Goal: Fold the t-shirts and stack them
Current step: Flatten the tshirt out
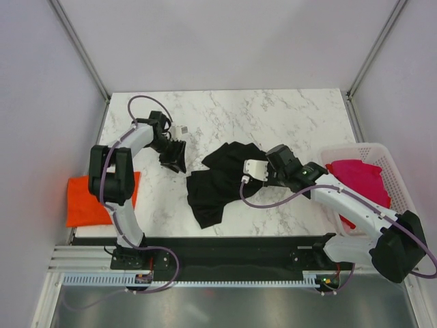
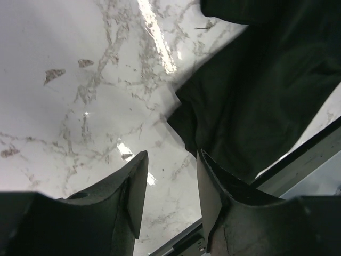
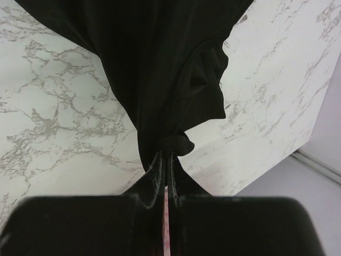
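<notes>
A black t-shirt (image 1: 217,186) lies crumpled mid-table, one part lifted. My right gripper (image 1: 265,176) is shut on a bunched edge of the black t-shirt (image 3: 160,64), and the cloth hangs away from the closed right gripper (image 3: 166,158). My left gripper (image 1: 172,156) hovers just left of the shirt. In the left wrist view the left gripper (image 2: 172,160) is open, with bare marble between its fingers (image 2: 133,186), and the black t-shirt (image 2: 266,90) lies just ahead to the right. An orange t-shirt (image 1: 85,198) lies folded at the table's left edge. A magenta t-shirt (image 1: 358,179) rests in the basket.
A white slatted basket (image 1: 382,154) stands at the right edge of the marble table (image 1: 273,116). A black rail (image 1: 225,247) runs along the near edge by the arm bases. Grey walls and metal posts enclose the table on three sides.
</notes>
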